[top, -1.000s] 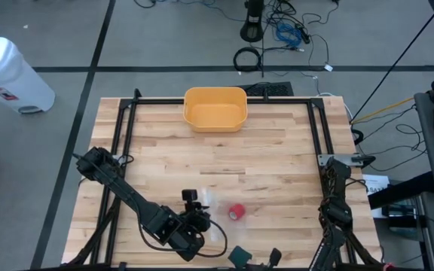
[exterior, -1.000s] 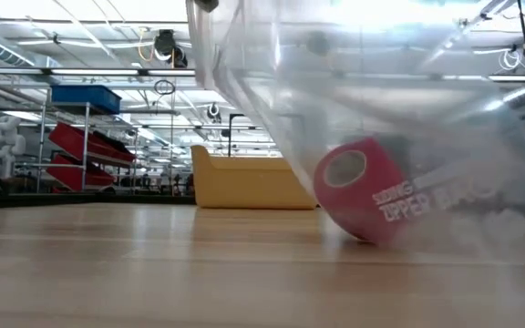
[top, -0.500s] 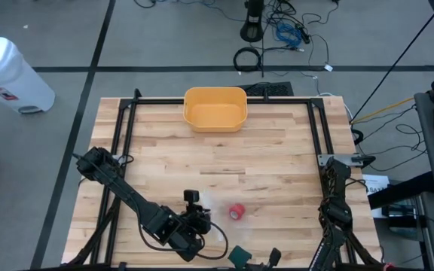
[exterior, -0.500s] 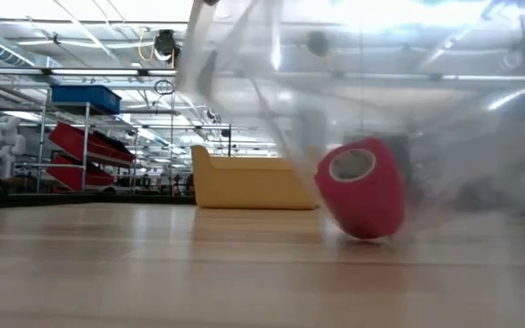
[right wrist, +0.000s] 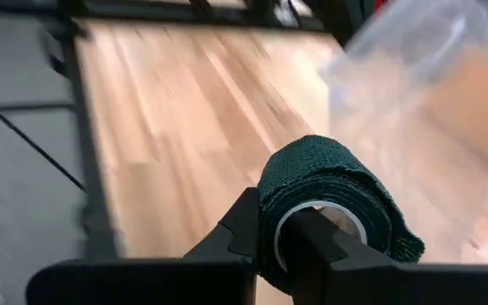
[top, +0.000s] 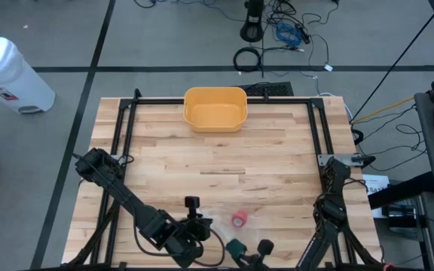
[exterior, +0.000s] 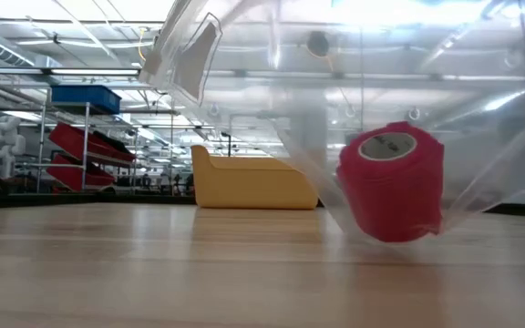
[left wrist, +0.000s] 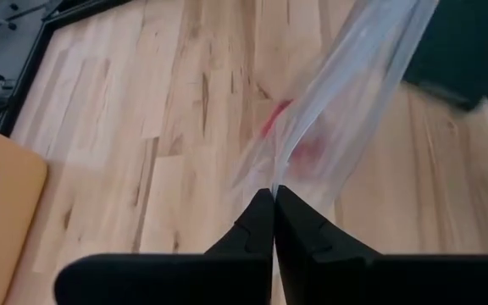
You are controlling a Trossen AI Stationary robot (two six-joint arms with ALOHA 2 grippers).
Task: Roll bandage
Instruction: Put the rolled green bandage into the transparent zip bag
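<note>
Left gripper [left wrist: 274, 196], pinched shut on a clear plastic bag [left wrist: 346, 93] holding the red bandage roll [exterior: 392, 185] near the table's [top: 277, 158] front edge, should lift slowly while the right gripper [right wrist: 269, 224] clamps a green bandage roll [right wrist: 324, 191].

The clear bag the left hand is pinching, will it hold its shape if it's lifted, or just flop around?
Probably flop. The bag is thin clear film that drapes and creases from the left hand, shut on one edge. It looks very light, so the red roll seen through it would likely set how it hangs. The smooth film may also slip in a narrow pinch.
</note>
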